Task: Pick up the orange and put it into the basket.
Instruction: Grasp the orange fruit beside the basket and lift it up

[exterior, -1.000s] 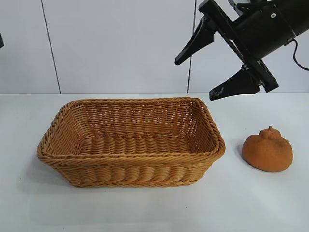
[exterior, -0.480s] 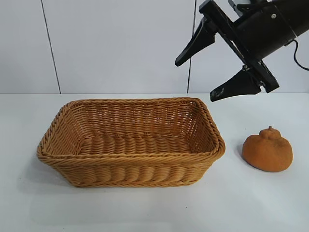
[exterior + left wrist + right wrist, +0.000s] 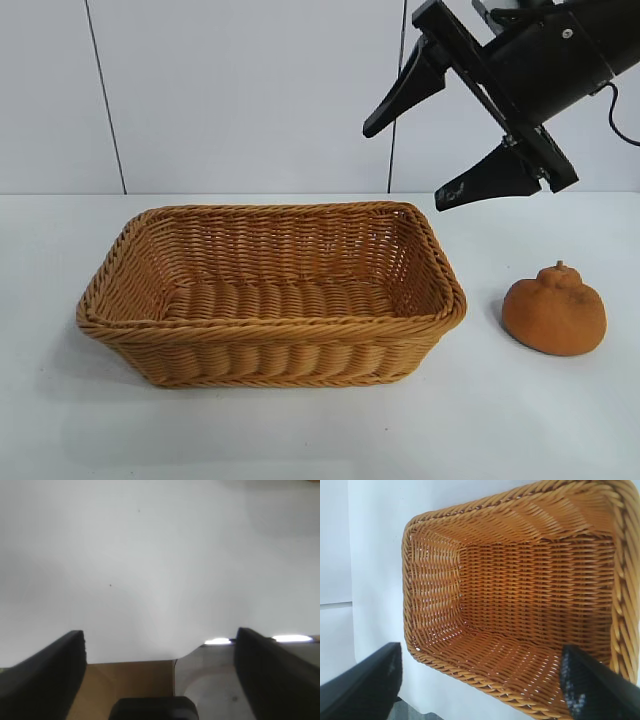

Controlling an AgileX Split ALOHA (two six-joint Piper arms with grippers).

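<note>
The orange [image 3: 555,314] sits on the white table at the right, a squat rough fruit with a knob on top. The wicker basket [image 3: 270,345] stands at the table's middle and is empty; the right wrist view looks into the basket [image 3: 520,580] from above. My right gripper [image 3: 407,162] hangs open and empty high above the basket's right end, up and left of the orange. My left gripper [image 3: 160,675] is open and empty over the bare table's edge, out of the exterior view.
The white table [image 3: 300,440] runs across the whole exterior view, with a white panelled wall [image 3: 240,90] behind it. In the left wrist view, the table's edge and a brown and grey floor [image 3: 135,680] show below.
</note>
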